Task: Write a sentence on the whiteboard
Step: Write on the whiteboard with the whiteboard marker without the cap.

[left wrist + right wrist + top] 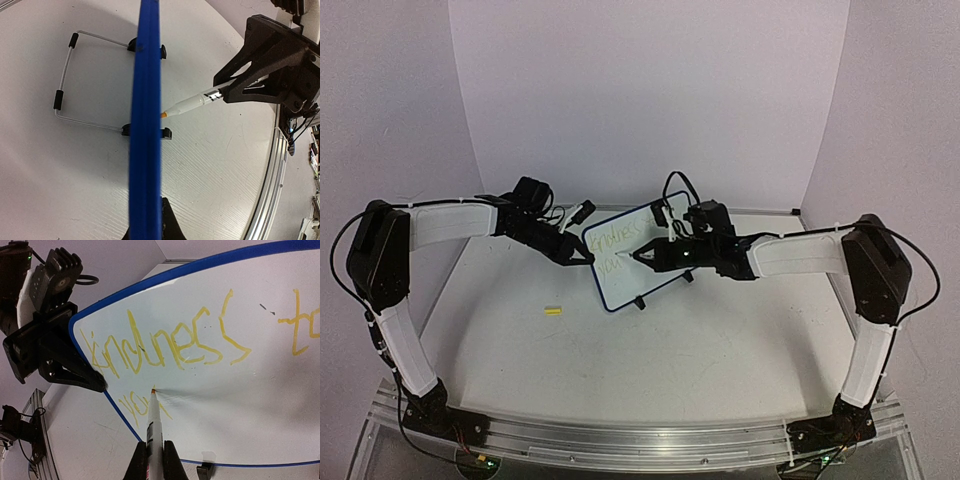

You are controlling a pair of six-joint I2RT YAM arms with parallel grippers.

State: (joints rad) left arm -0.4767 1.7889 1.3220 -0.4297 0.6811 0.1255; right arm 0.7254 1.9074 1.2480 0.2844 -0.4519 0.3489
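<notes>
The small rectangular whiteboard (625,288), white-faced with rounded corners and a thin dark blue rim, stands propped on the white table (670,350). It sits at mid-width toward the far side, between the two arms. The left wrist view shows it edge-on as a blue band (145,125).

The sentence (159,347) is written on its face in yellow marker strokes. The upper line reads "kindness to" and runs off the right edge of the right wrist view. The lower line begins "you". In the top view the writing (618,245) occupies the upper left part of the board.

Two black clip feet (162,132) hold the lower rim. A bent grey wire stand (65,85) with black sleeves lies on the table behind the board.

The white-barrelled marker (154,425) with an orange-yellow tip points at the board face. The tip meets the surface at the lower line, at the upper right of "you".

The right gripper (154,460) has both fingers closed tight on the marker barrel, one on each side.

The left gripper (75,372) is clamped on the board's left edge, with a finger tip on the blue rim beside the "k".

A small yellow rectangular block (553,311) lies on the table, near and left of the board, apart from it.
</notes>
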